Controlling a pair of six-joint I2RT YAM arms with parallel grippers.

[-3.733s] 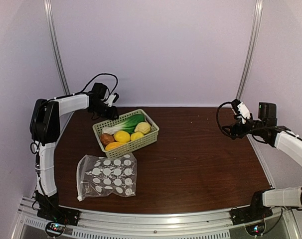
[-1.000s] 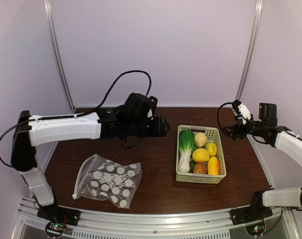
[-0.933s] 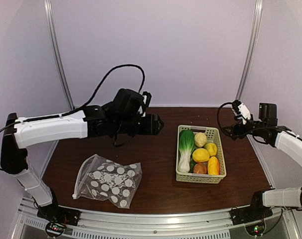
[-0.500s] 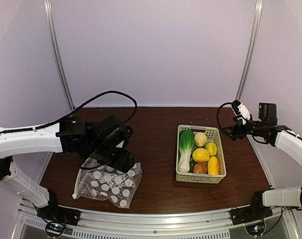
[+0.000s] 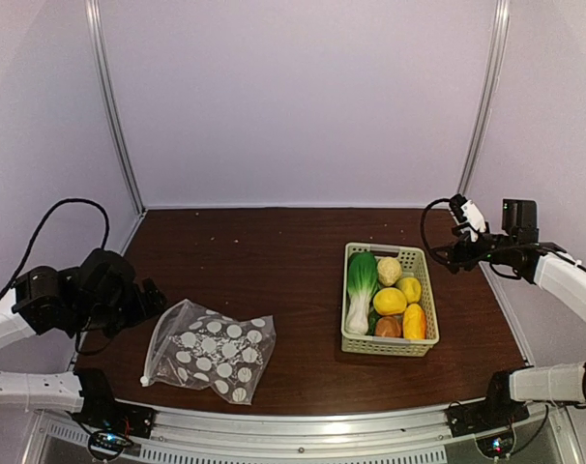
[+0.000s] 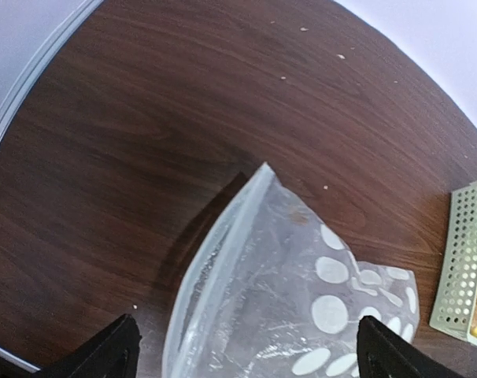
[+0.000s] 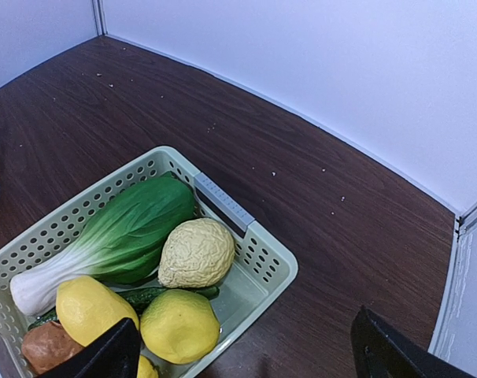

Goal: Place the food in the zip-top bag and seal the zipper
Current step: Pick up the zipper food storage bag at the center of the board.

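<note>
The zip-top bag (image 5: pixel 214 353), clear with white dots, lies flat at the front left of the table. Its zipper (image 5: pixel 152 348) runs along the bag's left edge. My left gripper (image 5: pixel 155 294) hovers open by that edge. In the left wrist view the zip-top bag (image 6: pixel 301 299) and zipper (image 6: pixel 211 276) lie below the left gripper (image 6: pixel 250 358), untouched. The food sits in a pale green basket (image 5: pixel 422 259) on the right: a leafy green (image 7: pixel 120 236), a pale wrinkled fruit (image 7: pixel 197 252), a lemon (image 7: pixel 179 324), a cucumber (image 7: pixel 136 298) and a brown piece (image 7: pixel 46 346). My right gripper (image 5: pixel 448 253) hangs open above the basket's far right corner; seen from its wrist, this gripper (image 7: pixel 246 358) is empty.
The basket's corner (image 6: pixel 459 268) shows at the right edge of the left wrist view. Purple walls close in the table on three sides, with metal posts (image 5: pixel 114 116) at the back corners. Bare brown wood (image 5: pixel 264 251) lies between bag and basket.
My left arm has swung back from the table's middle to the far left, beside the bag's zipper edge, and its jaws have widened. The basket stays on the right. The right arm has not moved.
</note>
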